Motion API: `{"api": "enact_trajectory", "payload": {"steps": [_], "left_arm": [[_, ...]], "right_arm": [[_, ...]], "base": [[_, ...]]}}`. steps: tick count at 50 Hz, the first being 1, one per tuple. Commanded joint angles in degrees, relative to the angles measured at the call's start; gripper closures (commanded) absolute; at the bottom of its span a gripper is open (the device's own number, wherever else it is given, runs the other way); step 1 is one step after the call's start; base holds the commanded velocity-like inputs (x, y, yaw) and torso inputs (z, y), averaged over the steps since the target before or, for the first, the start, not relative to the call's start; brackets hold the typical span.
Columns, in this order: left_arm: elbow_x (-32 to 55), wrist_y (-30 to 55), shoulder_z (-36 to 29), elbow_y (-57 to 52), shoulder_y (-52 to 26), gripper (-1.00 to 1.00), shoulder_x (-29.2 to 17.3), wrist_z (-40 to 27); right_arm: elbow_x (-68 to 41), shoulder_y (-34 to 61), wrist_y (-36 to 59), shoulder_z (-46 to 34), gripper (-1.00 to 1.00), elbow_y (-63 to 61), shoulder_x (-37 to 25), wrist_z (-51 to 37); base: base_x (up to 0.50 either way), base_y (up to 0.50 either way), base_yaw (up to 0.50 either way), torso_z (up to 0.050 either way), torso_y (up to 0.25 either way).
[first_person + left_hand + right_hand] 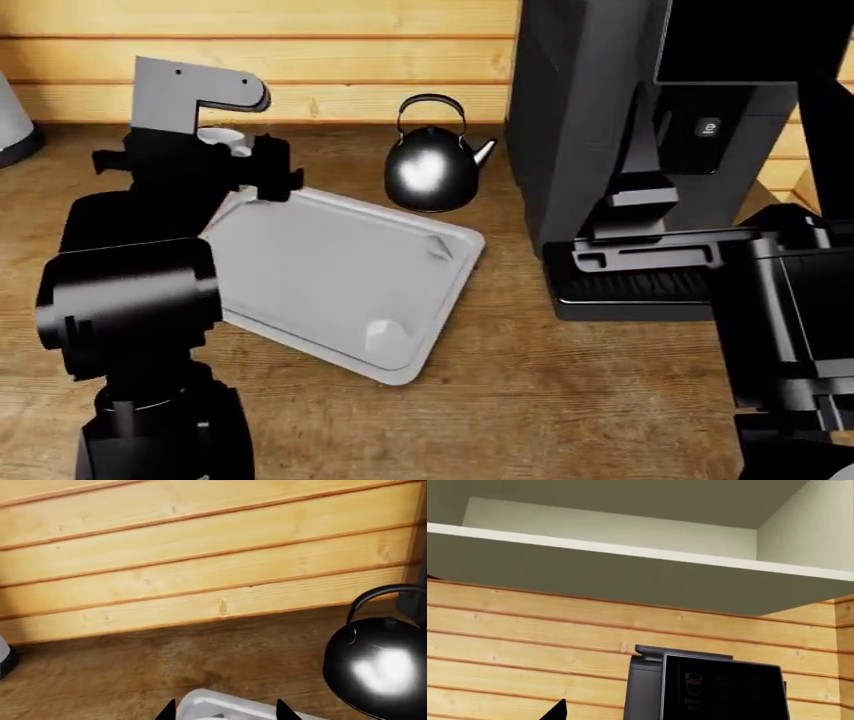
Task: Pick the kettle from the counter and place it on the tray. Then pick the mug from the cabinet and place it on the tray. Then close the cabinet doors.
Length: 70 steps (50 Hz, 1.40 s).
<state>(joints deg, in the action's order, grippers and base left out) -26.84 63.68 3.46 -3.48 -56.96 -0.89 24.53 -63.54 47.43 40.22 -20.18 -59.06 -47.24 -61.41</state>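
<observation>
The black-chrome kettle (430,170) stands on the wood-grain counter (587,400), just past the far edge of the light grey tray (334,270). It also shows in the left wrist view as the glossy kettle (380,675), off to one side. My left gripper (227,711) is over the tray's far left corner (213,702), holding the white mug and well apart from the kettle. My right gripper (640,715) shows one spread fingertip (557,711); the other is lost against the black machine. The mug is in view.
A tall dark coffee machine (641,150) stands right of the kettle, close to its spout. The open cabinet (627,550) hangs overhead, seen from below. A grey object with a dark base (11,120) sits at the counter's far left. A plank wall (200,555) backs the counter.
</observation>
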Motion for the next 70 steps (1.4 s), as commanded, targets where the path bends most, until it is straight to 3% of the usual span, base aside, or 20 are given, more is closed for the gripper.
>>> {"api": "enact_trajectory", "payload": {"steps": [1,23,64,65,70], "left_arm": [[7.31,-6.34,0.21,10.02,0.62,1.0,-0.37,-9.66],[10.3,-6.67,-3.87,13.48,1.86,1.0,-2.17,-11.67],[14.95,-9.26,-4.71,19.5,3.26,1.0,-3.21,-16.21],[15.01,-9.12,-4.81,19.39,3.26,-1.0,-3.26,-16.18],[15.46,-8.94,-4.89,19.59,2.83,-1.0,-3.53,-16.28]], "right_arm": [[-0.78,0.92,-0.99,-0.7,-1.0,-0.01,-0.79,-0.81],[1.02,-0.56,-3.57,-1.86,-1.0,0.65,-1.49,-0.42],[2.89,-1.14,-5.52,-4.29,-1.0,1.58,-1.63,-0.19],[2.79,-1.13,-5.56,-4.29,-1.0,1.49,-1.66,-0.28],[2.83,-0.95,-5.66,-4.53,-1.0,1.57,-1.64,-0.26]], "base": [[0.0,0.0,0.0,0.0,0.0],[0.12,0.0,0.0,0.0,0.0],[0.0,0.0,0.0,0.0,0.0],[0.0,0.0,0.0,0.0,0.0],[0.0,0.0,0.0,0.0,0.0]]}}
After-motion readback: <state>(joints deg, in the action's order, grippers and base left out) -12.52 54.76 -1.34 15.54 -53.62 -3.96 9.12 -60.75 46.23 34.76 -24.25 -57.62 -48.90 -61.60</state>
